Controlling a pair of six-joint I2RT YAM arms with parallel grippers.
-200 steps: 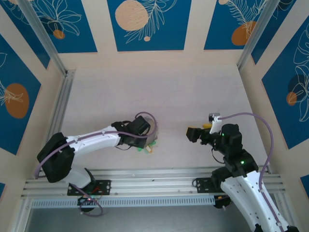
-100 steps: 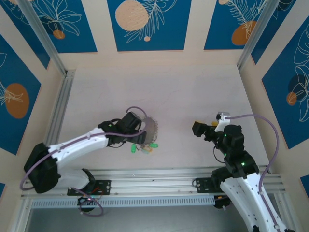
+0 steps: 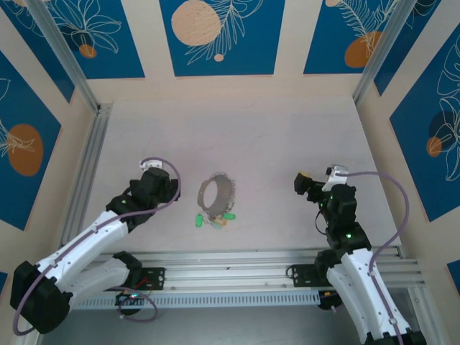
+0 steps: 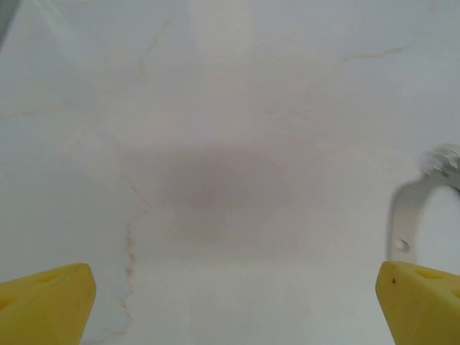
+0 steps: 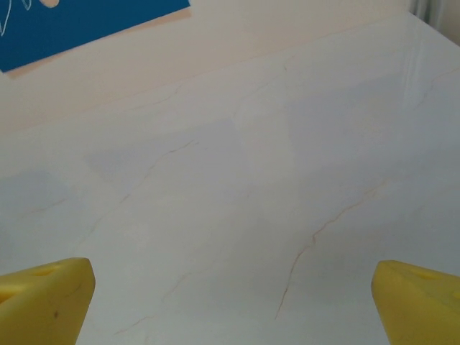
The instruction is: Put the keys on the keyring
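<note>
The keyring (image 3: 217,192), a pale round loop, lies free on the table at the middle. Just in front of it are the keys, with two green tags (image 3: 198,221) (image 3: 229,215) and a yellow one (image 3: 219,223) between them; whether they hang on the loop I cannot tell. My left gripper (image 3: 167,188) is left of the ring, apart from it and open. In the left wrist view its yellow fingertips (image 4: 44,303) stand wide over bare table, and an edge of the keyring (image 4: 397,223) shows at the right. My right gripper (image 3: 302,183) is right of the ring, open and empty, fingertips (image 5: 44,298) wide.
An aluminium rail (image 3: 85,169) runs along the table's left side, and another rail (image 3: 230,266) crosses the near edge by the arm bases. Blue patterned wall panels (image 3: 221,36) close in the back and sides.
My left gripper opened, let go of the keyring and pulled back to the left. The ring now lies flat with the keys in front. My right gripper drew slightly back and right.
</note>
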